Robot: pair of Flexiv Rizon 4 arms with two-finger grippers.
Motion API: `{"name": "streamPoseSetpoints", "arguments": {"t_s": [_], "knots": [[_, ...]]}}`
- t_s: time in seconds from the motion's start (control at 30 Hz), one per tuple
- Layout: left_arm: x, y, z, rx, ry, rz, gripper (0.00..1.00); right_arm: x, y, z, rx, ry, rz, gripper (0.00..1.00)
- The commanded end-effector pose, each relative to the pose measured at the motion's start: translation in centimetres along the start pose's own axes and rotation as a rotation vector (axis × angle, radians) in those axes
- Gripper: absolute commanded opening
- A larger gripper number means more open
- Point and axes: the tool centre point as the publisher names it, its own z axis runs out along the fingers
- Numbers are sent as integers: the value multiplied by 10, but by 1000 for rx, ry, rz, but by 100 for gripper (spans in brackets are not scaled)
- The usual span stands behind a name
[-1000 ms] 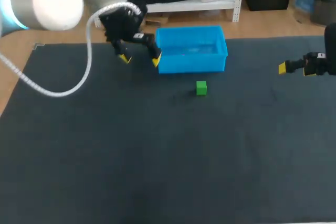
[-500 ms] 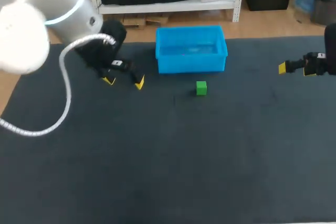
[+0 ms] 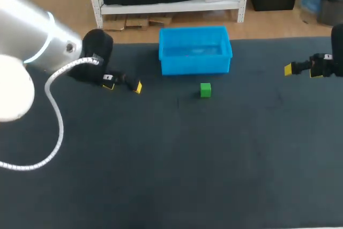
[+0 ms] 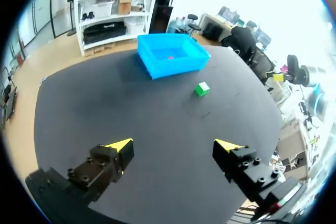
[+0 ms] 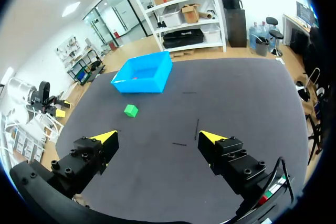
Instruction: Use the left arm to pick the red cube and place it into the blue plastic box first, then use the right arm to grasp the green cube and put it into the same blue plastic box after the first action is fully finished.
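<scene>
The red cube (image 4: 169,57) lies inside the blue plastic box (image 3: 195,65), showing as a small red spot in both wrist views (image 5: 135,77). The green cube (image 3: 205,90) sits on the dark mat just in front of the box. My left gripper (image 3: 123,86) hovers open and empty to the left of the box, well apart from it. In the left wrist view, this gripper (image 4: 173,145) has the green cube (image 4: 202,88) and the box (image 4: 178,66) far ahead. My right gripper (image 3: 300,71) stands open and empty near the right edge. In its own view (image 5: 158,136), the green cube (image 5: 130,110) lies far ahead.
The dark mat (image 3: 171,159) covers the whole table. Only the box and the green cube stand on it. The mat's back edge runs just behind the box.
My left arm has drawn back leftward from the box's left front corner, its gripper staying open and empty. The right arm and the green cube have not moved.
</scene>
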Motion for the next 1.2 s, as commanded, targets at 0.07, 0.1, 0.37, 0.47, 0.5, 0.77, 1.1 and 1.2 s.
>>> {"name": "streamPoseSetpoints", "arguments": {"t_s": [0.07, 0.1, 0.37, 0.47, 0.5, 0.77, 1.1, 1.2], "knots": [[-2, 3, 5, 53, -50, 19, 100, 0, 0, 0, -1, 1, -1, 100], [-4, 3, 5, 59, -50, 24, 100, 0, 0, 0, -1, 1, -1, 100], [-12, 4, 1, 69, -41, 50, 100, 0, 0, 0, -1, 1, -1, 100], [-11, 4, -1, 72, -19, 62, 100, 0, 0, 0, -1, 1, -1, 100], [-11, 4, -1, 72, -19, 62, 100, 0, 0, 0, -1, 1, -1, 100], [-11, 4, -1, 72, -19, 62, 100, -8, 10, 4, 19, 24, -25, 100], [-11, 4, -1, 72, -19, 62, 100, -22, 78, 60, 189, 181, -151, 100], [-11, 4, -1, 72, -19, 62, 100, -19, 90, 78, 237, 208, -157, 100]]}}
